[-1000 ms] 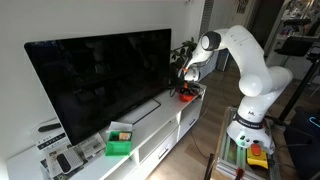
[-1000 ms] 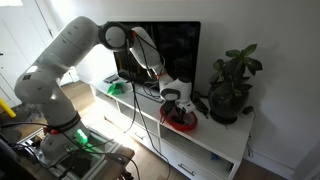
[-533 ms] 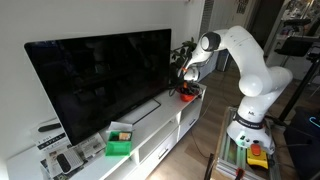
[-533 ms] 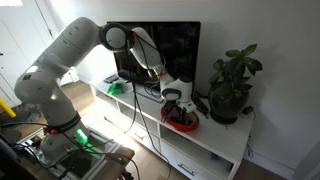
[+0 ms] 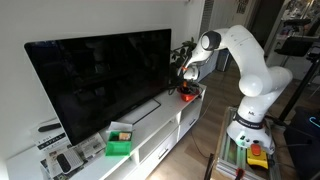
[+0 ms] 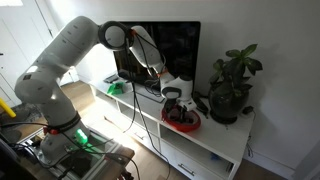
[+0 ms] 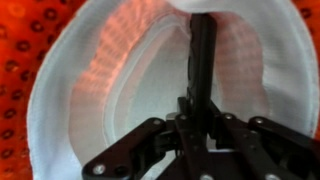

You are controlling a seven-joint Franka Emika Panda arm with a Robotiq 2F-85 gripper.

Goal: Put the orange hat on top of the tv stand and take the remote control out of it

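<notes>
Wrist view: we saw the gripper [image 7: 200, 35] reaching into the orange hat [image 7: 95, 110], which lay opening-up with its pale lining showing. The jaws were closed around a long dark object. In both exterior views the hat [image 6: 181, 121] sat on top of the tv stand [image 6: 218, 148], at the end by the plant [image 6: 231, 85]. A green box [image 5: 120, 143] sat toward the tv stand's opposite end.

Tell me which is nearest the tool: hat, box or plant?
The orange hat, directly under the tool; the green box sits at the stand's far end.
</notes>
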